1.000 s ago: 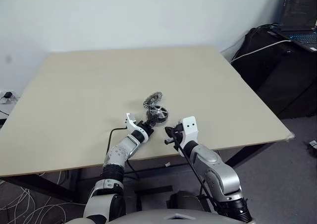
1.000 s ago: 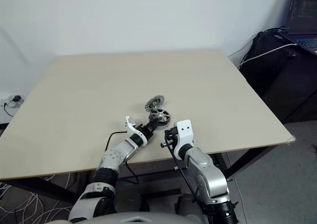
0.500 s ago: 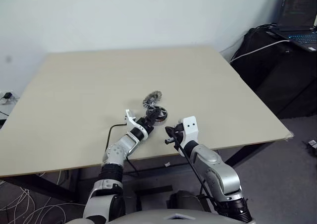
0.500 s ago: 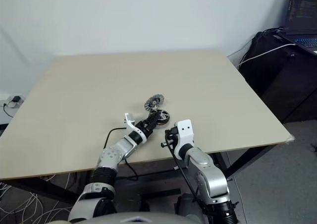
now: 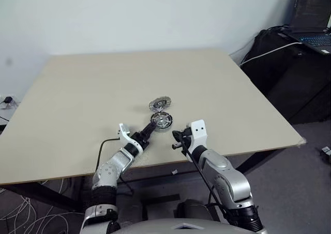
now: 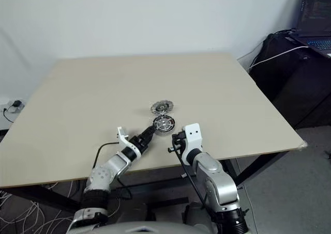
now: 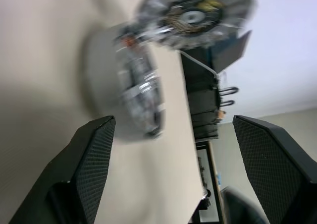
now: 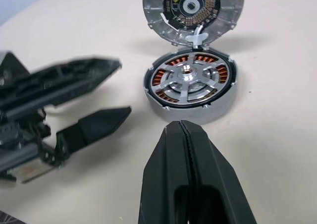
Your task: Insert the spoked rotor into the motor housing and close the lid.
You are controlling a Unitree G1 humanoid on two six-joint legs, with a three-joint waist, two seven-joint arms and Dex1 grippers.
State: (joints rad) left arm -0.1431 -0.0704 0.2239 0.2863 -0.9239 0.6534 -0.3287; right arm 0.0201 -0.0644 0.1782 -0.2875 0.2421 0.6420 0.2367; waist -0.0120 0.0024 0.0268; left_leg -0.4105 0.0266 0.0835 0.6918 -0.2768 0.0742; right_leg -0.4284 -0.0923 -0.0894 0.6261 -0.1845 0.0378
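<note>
two parts are lying on the table (image 5: 77, 104): the spoked rotor (image 8: 192, 83) is sitting seated in the motor housing (image 8: 198, 110), and the lid (image 8: 193, 8) is leaning open just beyond. the left gripper (image 8: 94, 102), fingers spread, is sitting just left; the right gripper (image 8: 188, 149), fingers pressed together, is hovering near. to close, tip the lid squarely down.

Both arms: silver-grey rounded metal segments w/ black joint bands. Left gripper (image 5: 146, 132): two black tapered fingers (image 7: 94, 164) w/ fine dimpled pad texture, white plastic bracket at wrist, thin black cable looping off behind it. Right gripper (image 8: 184, 135): matching black fingers, smooth-looking backs; boxy white wrist housing w/ two small dark dots, prob. screws. Black cable runs along right forearm.
</note>
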